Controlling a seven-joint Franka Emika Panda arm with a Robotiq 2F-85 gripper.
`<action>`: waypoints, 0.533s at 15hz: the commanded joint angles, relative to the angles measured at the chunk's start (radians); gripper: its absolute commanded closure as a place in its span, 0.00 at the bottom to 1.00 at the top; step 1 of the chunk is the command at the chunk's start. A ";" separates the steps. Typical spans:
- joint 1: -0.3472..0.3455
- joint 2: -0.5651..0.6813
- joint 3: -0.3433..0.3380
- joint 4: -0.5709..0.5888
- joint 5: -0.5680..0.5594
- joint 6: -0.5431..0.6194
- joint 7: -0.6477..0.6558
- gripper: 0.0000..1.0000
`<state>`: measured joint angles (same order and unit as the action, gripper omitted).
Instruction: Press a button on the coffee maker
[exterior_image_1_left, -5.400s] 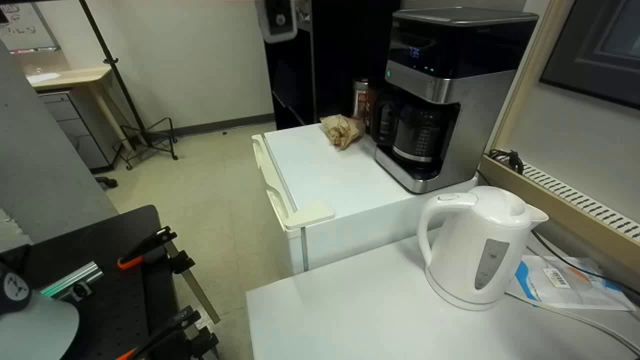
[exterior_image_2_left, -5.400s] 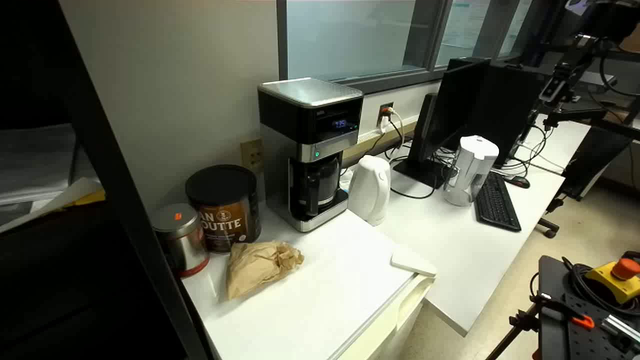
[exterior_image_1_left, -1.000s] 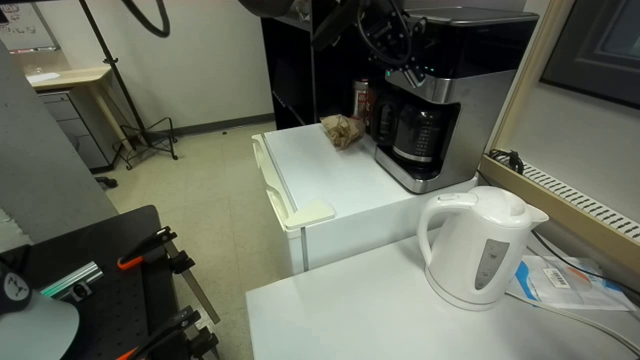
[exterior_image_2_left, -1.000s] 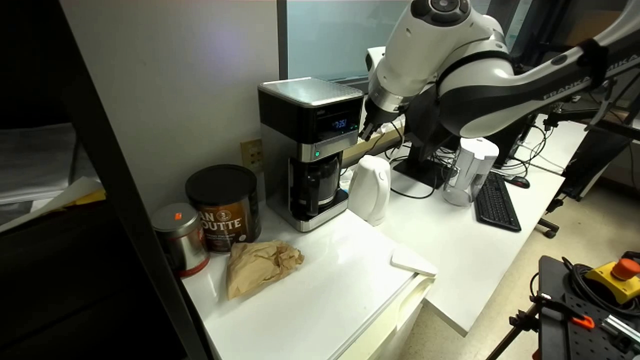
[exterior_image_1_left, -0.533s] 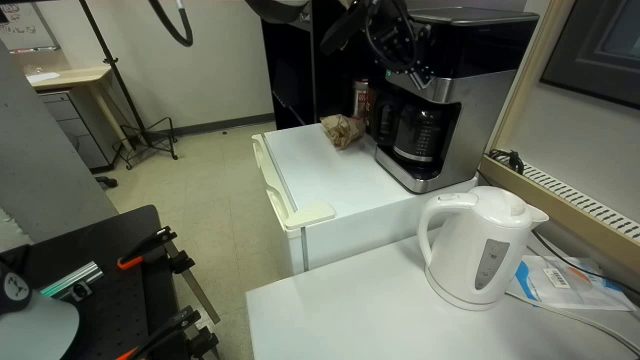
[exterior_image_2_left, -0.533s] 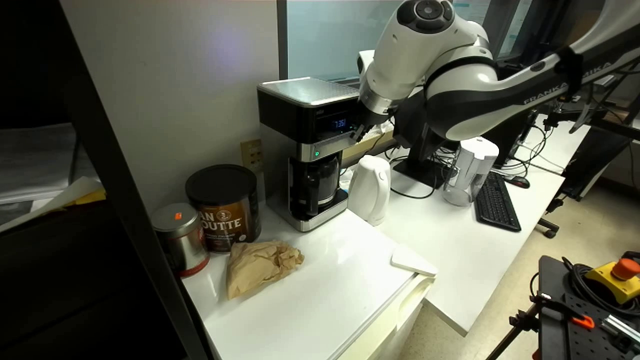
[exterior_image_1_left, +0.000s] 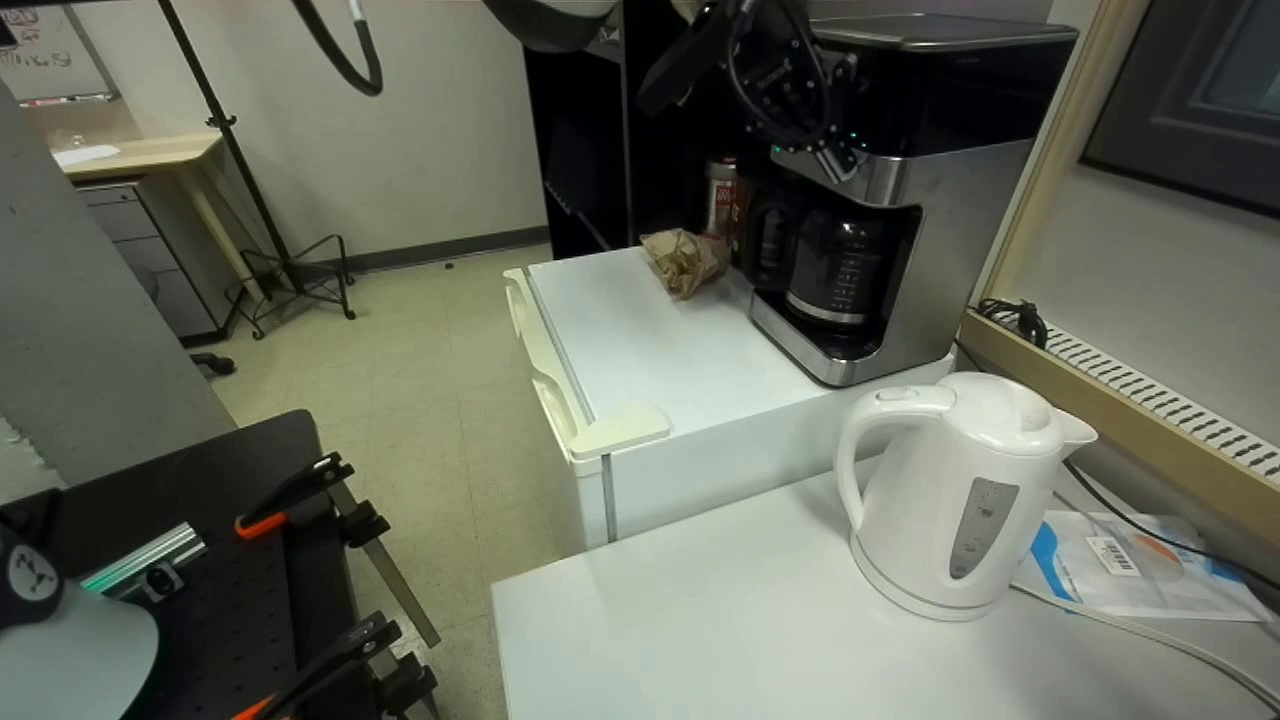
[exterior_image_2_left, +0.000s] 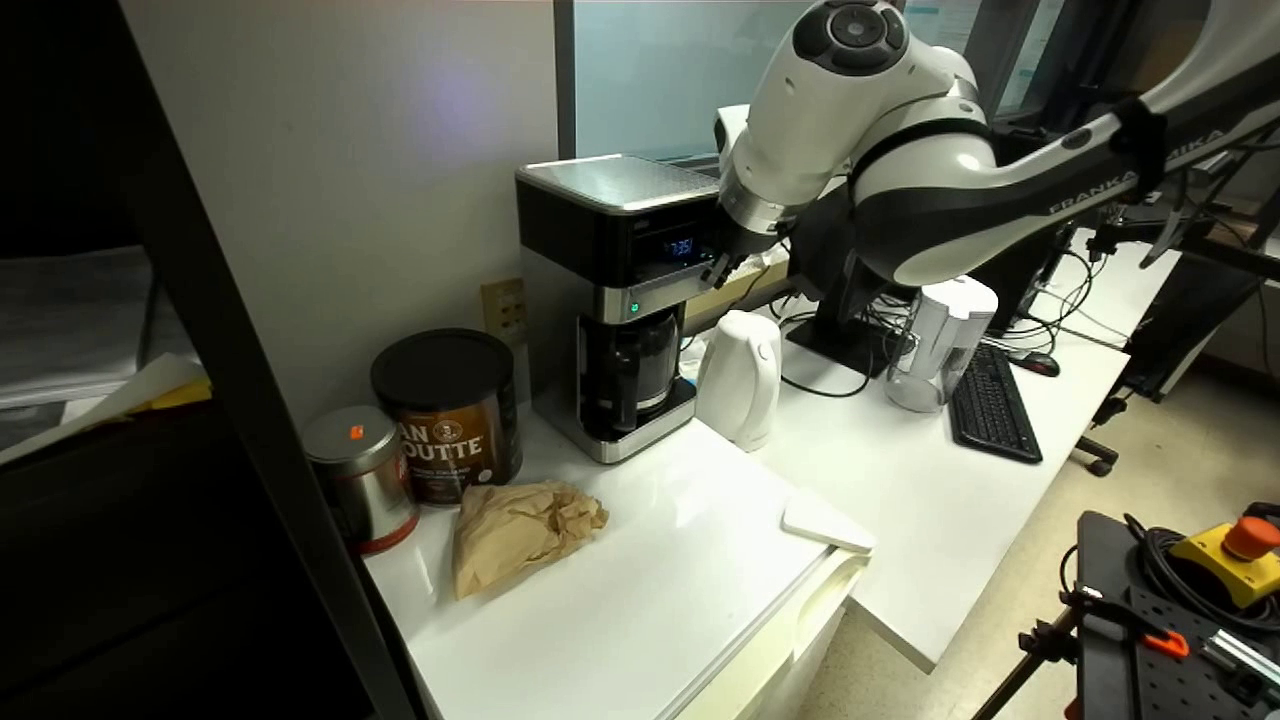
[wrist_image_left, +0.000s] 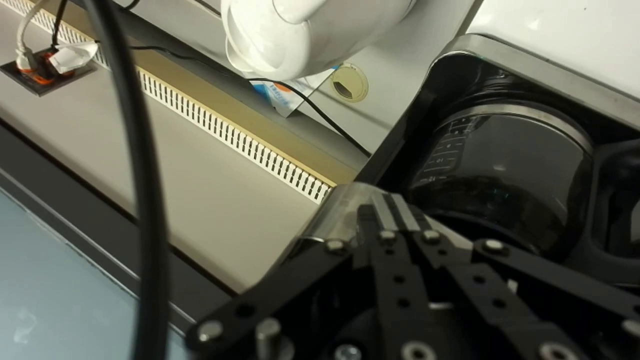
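Note:
The boxy black and silver coffee maker (exterior_image_2_left: 655, 295) stands upright on a white fridge top, its dark glass carafe (wrist_image_left: 500, 165) in the front recess. A blue clock display (exterior_image_2_left: 680, 247) glows on its front, and a green-lit button (exterior_image_2_left: 634, 308) shows on the silver band. My gripper (exterior_image_1_left: 838, 163) is right at the front panel, by the right end of that band in an exterior view (exterior_image_2_left: 712, 278), covering part of the controls. In the wrist view the gripper's fingers (wrist_image_left: 384, 212) lie together with nothing between them. Whether the tips touch the panel I cannot tell.
A white kettle (exterior_image_1_left: 950, 500) stands on the desk beside the coffee maker. Coffee cans (exterior_image_2_left: 450, 420) and a crumpled paper bag (exterior_image_2_left: 525, 535) sit on its other side. A monitor (exterior_image_2_left: 900, 220) and a clear pitcher (exterior_image_2_left: 940, 340) are farther along the desk.
The arm has come into view since the oldest frames. Over the last second my gripper moved in against the coffee maker's front, then shifted only slightly. It stays shut.

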<state>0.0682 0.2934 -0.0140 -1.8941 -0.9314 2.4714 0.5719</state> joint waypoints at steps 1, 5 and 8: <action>0.032 -0.072 -0.021 -0.087 -0.092 -0.001 0.015 1.00; 0.036 -0.137 -0.006 -0.171 -0.214 0.000 0.031 1.00; 0.032 -0.190 0.012 -0.237 -0.304 0.009 0.048 1.00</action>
<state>0.0961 0.1796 -0.0126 -2.0456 -1.1538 2.4721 0.5875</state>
